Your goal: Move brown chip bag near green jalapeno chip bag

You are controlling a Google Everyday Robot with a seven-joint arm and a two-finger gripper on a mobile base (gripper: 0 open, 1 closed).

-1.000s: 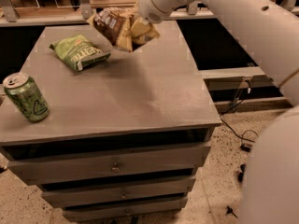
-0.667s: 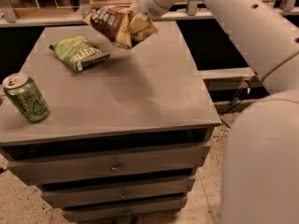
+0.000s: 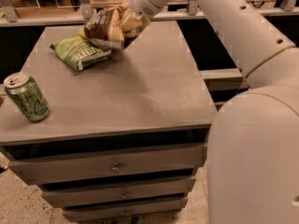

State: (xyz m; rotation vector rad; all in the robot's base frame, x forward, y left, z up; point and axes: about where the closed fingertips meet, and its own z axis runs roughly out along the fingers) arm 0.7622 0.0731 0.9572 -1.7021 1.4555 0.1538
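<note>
Fingers: those of the gripper are opening at the right end of the brown chip bag; we see the bag crumple where they pinched it, though it covers most of the fingers themselves.
Gripper position: above the desk's far edge, a little right of that edge's middle.
Brown chip bag: it hangs leftward from the gripper, tilted, and we judge it clear of the desk because it casts a dark shadow just beneath itself.
Green jalapeno chip bag: it lies flat towards the far left corner, and the brown bag's lower edge overlaps its right end in our view. We cannot tell whether the two touch.
Why held so: we take the end grip to leave the bag's free side leading towards the green one, so it can be put down beside it.
Arm: the white arm reaches in from the right, over the desk's far right corner.
Green drink can: it stands upright at the near left corner, well apart from both bags.
Task stage: we judge the carry done, with the release under way.
</note>
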